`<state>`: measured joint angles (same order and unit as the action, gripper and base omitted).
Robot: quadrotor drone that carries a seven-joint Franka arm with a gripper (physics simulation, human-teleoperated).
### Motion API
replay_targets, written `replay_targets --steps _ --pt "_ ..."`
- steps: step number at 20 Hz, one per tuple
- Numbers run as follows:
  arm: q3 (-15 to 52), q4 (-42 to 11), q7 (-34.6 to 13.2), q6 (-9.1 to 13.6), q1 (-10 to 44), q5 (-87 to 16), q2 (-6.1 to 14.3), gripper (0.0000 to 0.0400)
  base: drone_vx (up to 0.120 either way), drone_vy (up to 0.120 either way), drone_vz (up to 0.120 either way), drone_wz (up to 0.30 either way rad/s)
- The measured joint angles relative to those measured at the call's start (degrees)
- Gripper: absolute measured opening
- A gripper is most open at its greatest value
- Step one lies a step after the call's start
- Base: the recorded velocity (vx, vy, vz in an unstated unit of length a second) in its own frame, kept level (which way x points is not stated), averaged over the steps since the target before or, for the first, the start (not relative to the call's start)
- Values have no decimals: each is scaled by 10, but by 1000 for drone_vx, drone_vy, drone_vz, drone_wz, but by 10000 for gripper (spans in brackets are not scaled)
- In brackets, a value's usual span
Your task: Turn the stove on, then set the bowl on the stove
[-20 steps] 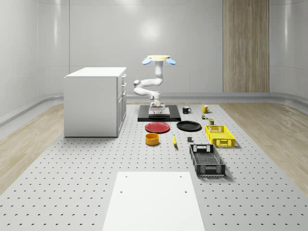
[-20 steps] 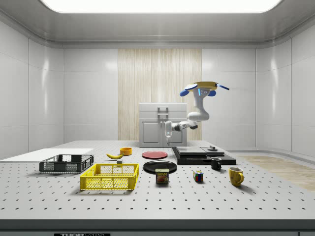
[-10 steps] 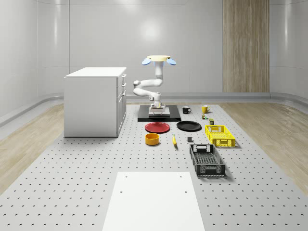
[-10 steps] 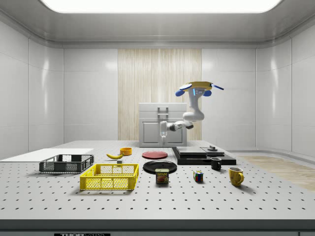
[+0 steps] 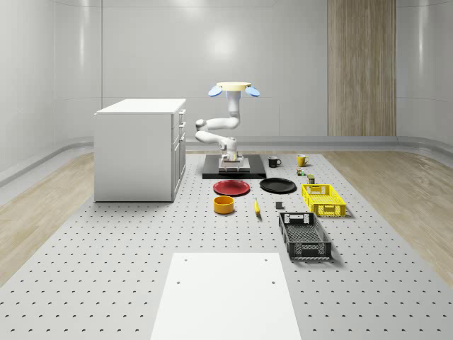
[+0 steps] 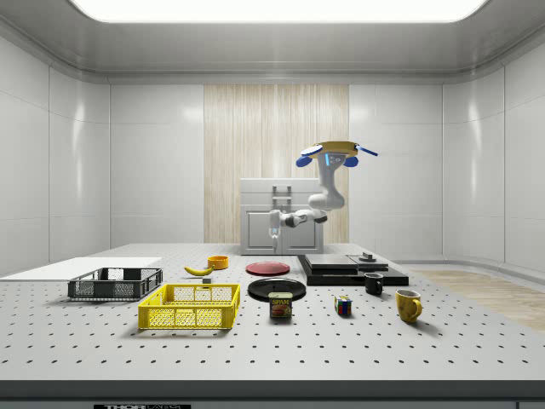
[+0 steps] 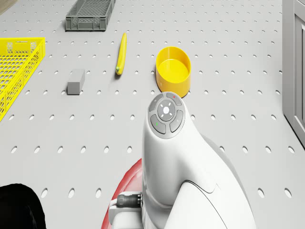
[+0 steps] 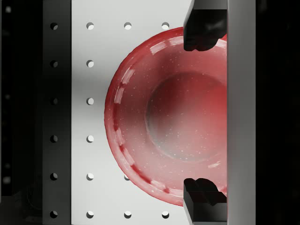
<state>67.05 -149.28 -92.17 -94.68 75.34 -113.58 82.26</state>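
Wrist view had my end effector spread wide and empty above the red plate; the yellow bowl sat on the table beyond it, away from the stove, drone hovering above.

Open air all round the yellow bowl — only the banana just beside it, red plate behind; the white cabinet walls off the whole-scene view's left.
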Motion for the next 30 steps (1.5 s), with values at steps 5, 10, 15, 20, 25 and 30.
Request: replay_targets --steps 5,10,15,20,25,30 --pt "0 0 -1 -3 1 1 3 400 120 0 0 0" --pt "0 0 -2 -5 3 3 6 400 120 0 0 0" --pt "0 1 -3 -8 4 4 8 400 120 0 0 0" --pt "0 1 -4 -10 5 5 11 400 120 0 0 0" --pt "0 1 -4 -12 6 6 13 400 120 40 0 0" --pt "0 1 -5 -14 7 7 15 400 120 -40 0 0"
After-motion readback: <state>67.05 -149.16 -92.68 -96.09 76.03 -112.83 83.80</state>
